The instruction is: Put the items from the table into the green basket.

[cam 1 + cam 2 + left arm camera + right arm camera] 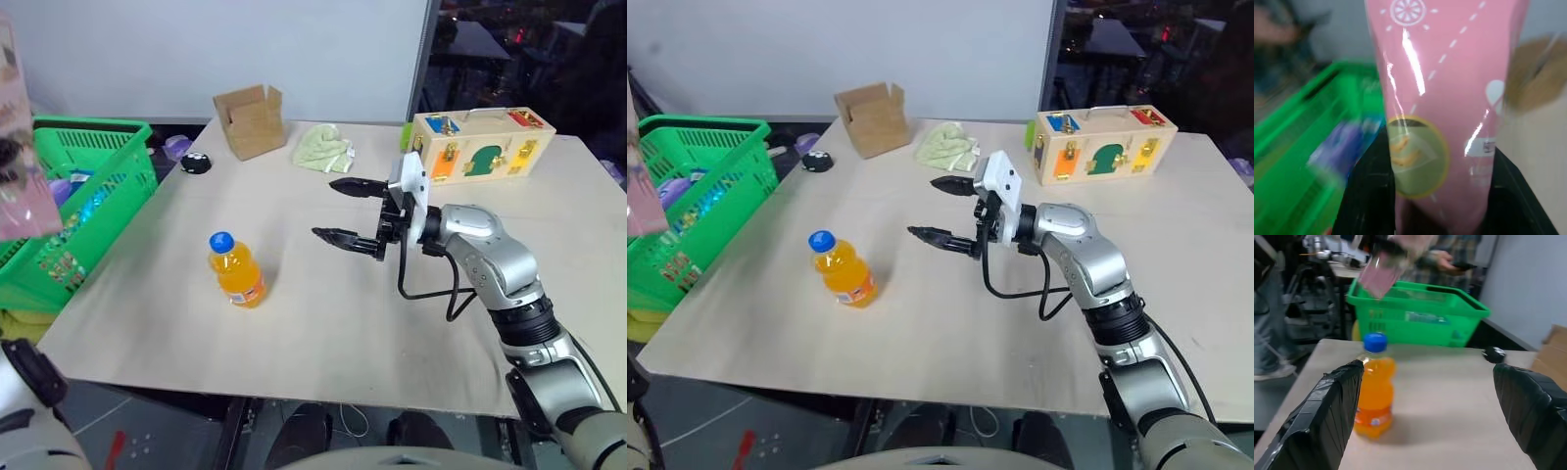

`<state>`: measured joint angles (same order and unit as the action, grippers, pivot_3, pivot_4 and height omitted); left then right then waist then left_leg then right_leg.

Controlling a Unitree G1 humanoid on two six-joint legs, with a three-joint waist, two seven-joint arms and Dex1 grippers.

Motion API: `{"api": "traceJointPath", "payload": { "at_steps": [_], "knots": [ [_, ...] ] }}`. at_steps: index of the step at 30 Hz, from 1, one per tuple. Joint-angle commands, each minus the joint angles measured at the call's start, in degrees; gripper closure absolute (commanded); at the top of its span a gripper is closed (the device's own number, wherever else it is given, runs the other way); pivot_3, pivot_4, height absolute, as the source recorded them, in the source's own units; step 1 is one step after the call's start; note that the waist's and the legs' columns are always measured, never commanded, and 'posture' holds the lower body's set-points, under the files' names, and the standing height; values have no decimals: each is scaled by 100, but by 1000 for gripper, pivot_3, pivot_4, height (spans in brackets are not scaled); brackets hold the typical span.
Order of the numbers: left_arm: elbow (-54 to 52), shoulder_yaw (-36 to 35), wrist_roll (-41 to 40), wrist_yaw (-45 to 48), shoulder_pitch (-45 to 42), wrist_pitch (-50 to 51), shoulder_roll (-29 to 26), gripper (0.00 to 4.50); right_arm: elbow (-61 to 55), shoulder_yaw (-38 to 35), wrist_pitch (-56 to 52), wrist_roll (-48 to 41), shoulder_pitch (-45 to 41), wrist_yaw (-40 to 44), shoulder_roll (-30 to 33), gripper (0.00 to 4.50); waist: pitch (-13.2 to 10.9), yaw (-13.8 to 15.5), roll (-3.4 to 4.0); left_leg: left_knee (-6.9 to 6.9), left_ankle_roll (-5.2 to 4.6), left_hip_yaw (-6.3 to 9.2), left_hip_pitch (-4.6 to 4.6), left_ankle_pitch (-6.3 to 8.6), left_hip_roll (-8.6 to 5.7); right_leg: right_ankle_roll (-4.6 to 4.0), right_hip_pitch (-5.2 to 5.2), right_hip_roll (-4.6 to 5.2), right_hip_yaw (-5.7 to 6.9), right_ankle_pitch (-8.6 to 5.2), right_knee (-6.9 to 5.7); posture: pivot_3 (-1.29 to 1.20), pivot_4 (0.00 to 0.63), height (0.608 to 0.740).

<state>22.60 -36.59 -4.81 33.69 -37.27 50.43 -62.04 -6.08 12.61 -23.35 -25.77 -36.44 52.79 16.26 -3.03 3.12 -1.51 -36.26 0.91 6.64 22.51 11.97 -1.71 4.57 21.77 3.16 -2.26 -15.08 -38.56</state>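
The long pink carton (1444,98) is held upright over the green basket (93,191), with my left gripper (1442,198) shut on its lower end. It also shows at the far left edge as the pink carton (15,157). On the beige table (323,333) an orange-drink bottle (235,269) with a blue cap stands upright near the front left. My right gripper (325,209) hovers open over the table's middle, to the right of the bottle (1374,389) and pointing at it, apart from it. Its fingers (1327,411) hold nothing.
A brown cardboard box (252,119), a green cloth (323,149) and a wooden latch box (480,145) sit along the table's far side. A black round object (195,164) lies near the basket. Packets lie inside the basket (696,186). A person (1449,254) stands beyond it.
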Motion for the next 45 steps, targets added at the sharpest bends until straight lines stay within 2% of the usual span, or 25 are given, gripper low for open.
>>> {"api": "traceJointPath", "payload": {
  "at_steps": [1,6,10,15,22,30,33,34,35,37,38,43,45],
  "knots": [
    [158,-363,-98,-239,173,-616,-253,2906,-387,-104,-23,-284,-157,128,-103,0,8,29,-13,4,4,0,-3,-2,6,-8,0,-6,2,1,2,207,0,740],
    [1435,-155,-56,-418,180,-2030,-504,2906,-471,-113,-199,-306,-312,-116,-290,0,20,77,-28,45,17,-16,-45,-10,7,-26,-10,-6,-15,-4,0,198,0,740],
    [2712,184,9,-549,-276,-3570,-805,2906,-608,-44,-270,-209,-327,-330,-371,0,30,83,-44,96,42,-7,-63,-26,14,-47,-3,-16,-12,-14,-3,186,0,740],
    [3910,584,58,-871,-1215,-4873,-930,2906,-860,-51,-395,-238,-313,-545,-439,0,38,82,-60,100,43,-4,-57,-26,23,-52,-1,-26,-3,-14,-1,165,0,740],
    [4794,1054,219,-1321,-1855,-5518,-973,2906,-1149,-123,-428,-467,-327,-484,-447,0,42,54,-67,97,43,-11,-60,-26,26,-51,-4,-29,-7,-13,-1,139,0,740],
    [5144,1422,407,-1635,-1603,-5840,-813,2906,-1281,-198,-734,-749,-399,-664,-489,0,41,33,-68,97,43,-12,-59,-26,32,-52,-4,-33,-7,-13,-1,135,0,740],
    [5188,1606,561,-1732,-1333,-6020,-797,1997,-1311,-146,-769,-759,-366,-589,-412,0,41,28,-67,98,43,-12,-61,-26,33,-52,-4,-34,-7,-13,-2,134,0,740],
    [5192,1572,520,-1756,-1263,-6051,-789,1516,-1320,-137,-771,-754,-353,-563,-381,0,41,27,-67,98,43,-11,-59,-26,33,-52,-4,-34,-6,-13,-2,131,0,740],
    [5192,1520,455,-1759,-1215,-6072,-781,1254,-1322,-133,-769,-750,-345,-544,-354,0,41,23,-67,97,43,-12,-60,-26,33,-52,-4,-34,-7,-12,-1,131,0,740],
    [5150,1377,297,-1755,-1123,-6231,-783,266,-1310,-145,-755,-750,-333,-507,-299,0,41,13,-67,98,43,-12,-59,-26,33,-53,-3,-34,-7,-12,0,135,0,740],
    [5112,1275,179,-1712,-1099,-6305,-789,56,-1292,-150,-743,-744,-332,-491,-273,0,41,6,-67,98,43,-11,-59,-26,33,-53,-3,-34,-6,-12,0,135,0,740],
    [4747,1020,-210,-1232,-1024,-6478,-778,56,-1240,-178,-719,-734,-309,-456,-190,0,42,-23,-69,98,43,-11,-59,-26,34,-53,-4,-33,-6,-12,-1,157,0,740],
    [4344,985,-450,-722,-950,-6345,-676,56,-1195,-172,-698,-719,-299,-438,-166,0,42,-20,-68,98,43,-11,-59,-26,34,-53,-5,-33,-6,-12,0,160,0,740]
  ]
}}
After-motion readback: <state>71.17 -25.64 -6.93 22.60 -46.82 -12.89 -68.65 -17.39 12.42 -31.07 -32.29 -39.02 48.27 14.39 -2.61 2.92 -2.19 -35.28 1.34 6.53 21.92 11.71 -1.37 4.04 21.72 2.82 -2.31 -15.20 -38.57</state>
